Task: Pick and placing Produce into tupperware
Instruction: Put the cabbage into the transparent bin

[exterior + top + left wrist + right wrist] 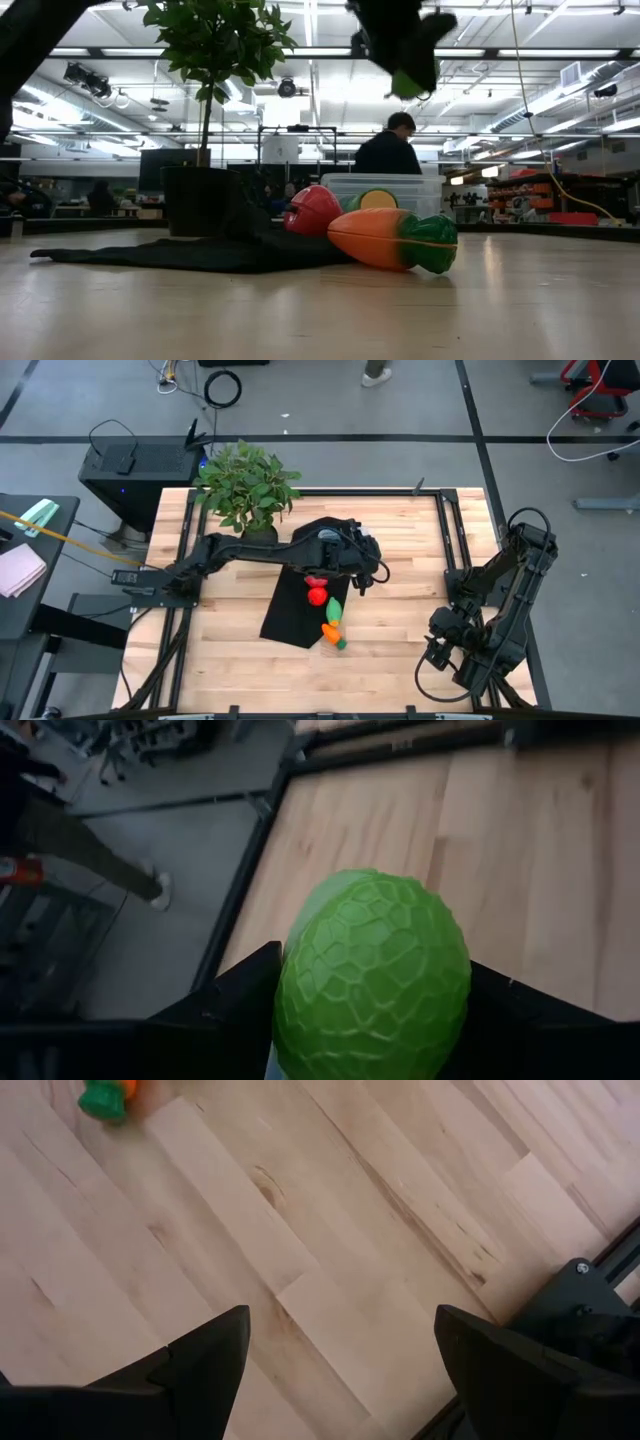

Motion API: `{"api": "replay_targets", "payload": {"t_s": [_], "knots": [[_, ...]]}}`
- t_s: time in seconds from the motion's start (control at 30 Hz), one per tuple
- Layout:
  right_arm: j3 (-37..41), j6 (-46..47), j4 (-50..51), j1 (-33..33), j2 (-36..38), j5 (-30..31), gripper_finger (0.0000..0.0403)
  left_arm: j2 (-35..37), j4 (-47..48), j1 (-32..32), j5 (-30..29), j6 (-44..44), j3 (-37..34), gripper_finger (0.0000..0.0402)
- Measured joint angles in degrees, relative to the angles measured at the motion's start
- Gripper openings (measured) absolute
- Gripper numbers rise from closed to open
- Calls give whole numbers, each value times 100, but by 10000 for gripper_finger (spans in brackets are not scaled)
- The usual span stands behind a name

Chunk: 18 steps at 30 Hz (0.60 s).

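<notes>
My left gripper [362, 558] hangs high over the far part of the black cloth, shut on a lime-green toy fruit [372, 975] with a faceted skin; the low view shows that gripper [400, 60] well above the table. The clear tupperware [385, 186] stands behind the other produce; in the high view the arm covers it. Two red pieces [317, 590], a green oblong [334, 610] and an orange carrot [330, 632] lie in a row on the cloth's right edge and the wood. My right gripper [438, 645] waits open near the table's right near corner. My left gripper pinches the lime-green fruit between its two fingers [235, 1005], one on each flank of the fruit [300, 990]. The fruit is lifted clear of the table and sticks out past the fingertips [405, 85].
A potted leafy plant [245, 485] stands at the far left of the table, just behind the black cloth [290, 610]. Bare wood [330, 1230] lies between the produce and my right arm. A person [388, 150] stands in the room beyond the table.
</notes>
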<state>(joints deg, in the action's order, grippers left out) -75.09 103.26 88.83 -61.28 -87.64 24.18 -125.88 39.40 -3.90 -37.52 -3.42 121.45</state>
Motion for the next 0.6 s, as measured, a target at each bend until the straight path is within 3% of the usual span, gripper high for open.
{"api": "replay_targets", "payload": {"t_s": [0.3, 0.5, 0.6], "knots": [[0, 25, -16, 0, 0, 0, 323, -466, 441, 129, -4, -127, -7, 233], [0, 97, -21, 0, 0, 2, 323, -506, 995, 441, -8, 294, -5, 232], [0, 97, -21, 0, 0, 2, 323, -518, 1243, 608, 456, 569, -9, 230]]}}
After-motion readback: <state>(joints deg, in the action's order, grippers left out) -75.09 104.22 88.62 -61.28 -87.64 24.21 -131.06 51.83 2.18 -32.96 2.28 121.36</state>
